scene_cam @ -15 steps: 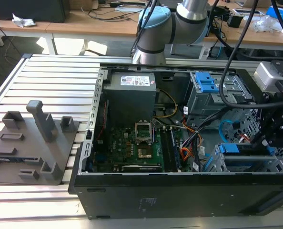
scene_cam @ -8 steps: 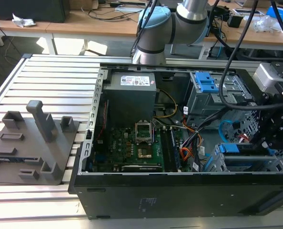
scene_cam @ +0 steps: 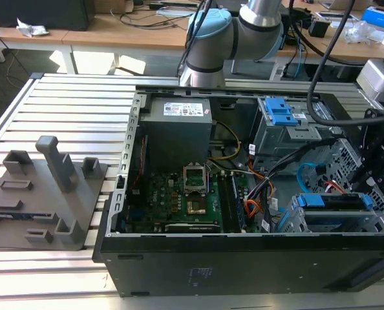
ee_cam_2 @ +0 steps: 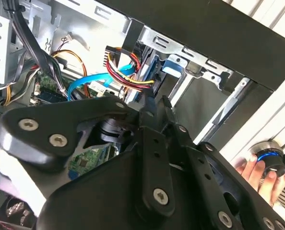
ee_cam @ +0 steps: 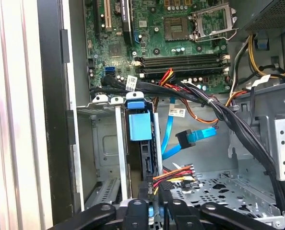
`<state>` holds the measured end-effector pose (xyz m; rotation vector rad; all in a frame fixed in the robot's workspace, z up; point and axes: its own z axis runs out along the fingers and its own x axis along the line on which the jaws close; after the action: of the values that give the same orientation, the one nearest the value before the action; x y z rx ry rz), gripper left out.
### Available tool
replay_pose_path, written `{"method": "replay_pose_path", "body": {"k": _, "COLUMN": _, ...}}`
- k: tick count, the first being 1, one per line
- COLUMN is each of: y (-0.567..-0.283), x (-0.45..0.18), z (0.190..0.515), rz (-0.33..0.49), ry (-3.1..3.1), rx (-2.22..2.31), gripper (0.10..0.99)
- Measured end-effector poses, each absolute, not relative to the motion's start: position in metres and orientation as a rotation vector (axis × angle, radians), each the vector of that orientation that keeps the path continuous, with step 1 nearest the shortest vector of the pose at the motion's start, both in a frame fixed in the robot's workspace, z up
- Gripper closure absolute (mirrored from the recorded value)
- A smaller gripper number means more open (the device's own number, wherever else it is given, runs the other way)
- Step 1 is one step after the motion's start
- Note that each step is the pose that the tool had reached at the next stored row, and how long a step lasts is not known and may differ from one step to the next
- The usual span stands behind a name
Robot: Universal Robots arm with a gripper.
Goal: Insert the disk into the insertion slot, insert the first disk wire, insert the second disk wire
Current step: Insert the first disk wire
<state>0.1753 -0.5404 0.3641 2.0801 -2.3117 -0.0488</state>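
While the black linkage tool (ee_cam_2: 156, 103) hangs just above the rear edge of the flat grey hard disk in its bright blue plastic carrier (ee_cam: 140, 127), that disk stands edge-on, seated inside the perforated silver sheet-metal insertion slot (ee_cam: 104, 158). In the exterior view this slot (scene_cam: 308, 223) with the disk (scene_cam: 331, 201) occupies the near corner of the open black computer case (scene_cam: 244, 265) at the exterior view's right; the case lies on a slatted aluminium tabletop (scene_cam: 69, 103) beside a grey moulded fixture (scene_cam: 50, 194). A red, yellow and black wire bundle (ee_cam: 173, 173) runs to a dark connector next to the tool (ee_cam: 154, 208), in both wrist views (ee_cam_2: 123, 72). The tool is partly open, not gripping this connector; whether it is closing cannot be told. A light blue flat cable (ee_cam: 195, 136) ends in a connector that lies apart from the disk, to the right of the green motherboard (ee_cam: 181, 38) in the exterior view. In the second wrist view a person's hand (ee_cam_2: 255, 175) rests on a blue-ringed knob (ee_cam_2: 272, 160) outside the case.
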Motion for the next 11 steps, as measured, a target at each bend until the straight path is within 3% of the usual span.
{"method": "replay_pose_path", "body": {"k": 1, "y": -0.540, "x": 0.175, "z": 0.365, "rz": -0.049, "ry": -2.312, "rx": 2.080, "gripper": 0.914}}
{"method": "replay_pose_path", "body": {"k": 2, "y": -0.540, "x": 0.175, "z": 0.366, "rz": -0.049, "ry": -2.312, "rx": 2.080, "gripper": 0.976}}
{"method": "replay_pose_path", "body": {"k": 11, "y": -0.540, "x": 0.164, "z": 0.369, "rz": -0.049, "ry": -2.312, "rx": 2.080, "gripper": 0.980}}
